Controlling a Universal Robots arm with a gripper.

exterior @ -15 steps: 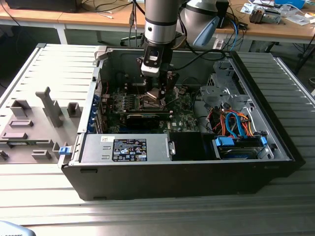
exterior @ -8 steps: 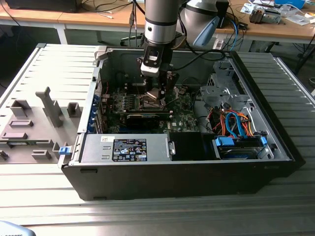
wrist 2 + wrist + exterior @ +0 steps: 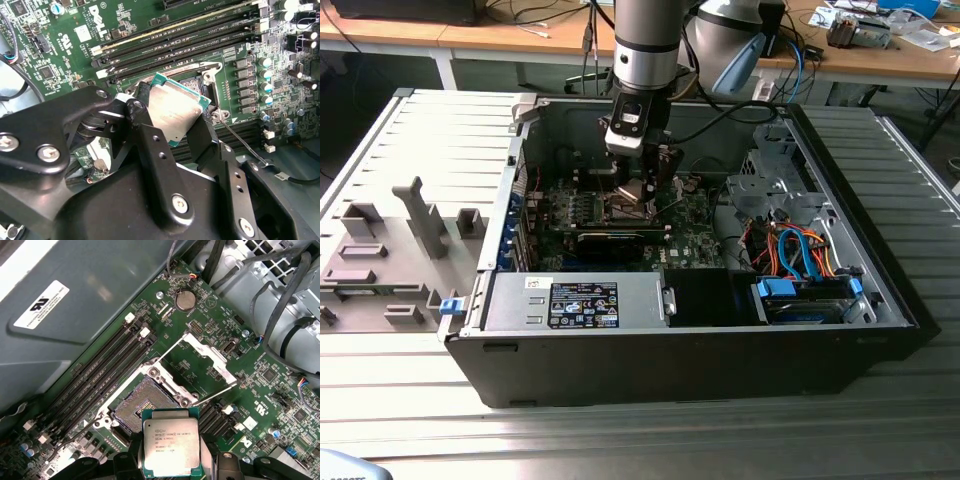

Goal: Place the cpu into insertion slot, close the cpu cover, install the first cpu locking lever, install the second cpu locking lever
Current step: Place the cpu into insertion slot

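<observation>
Jaws clamped on the cpu [image 3: 171, 447], which hangs near the exposed insertion slot [image 3: 141, 402] (its cpu cover [image 3: 212, 356] swung open beside it), toward the middle of the green motherboard [image 3: 260, 375].

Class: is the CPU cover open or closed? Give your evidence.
Open: the cpu cover stands swung back off the insertion slot, whose dark centre lies bare; the gripper holds the cpu.

The arm [image 3: 645, 45] hangs vertically, wrist pointing down, with its gripper [image 3: 638, 190] just above the insertion slot [image 3: 142, 402]. Its two black fingers [image 3: 150, 145] are closed on opposite edges of the cpu [image 3: 171, 447].
</observation>
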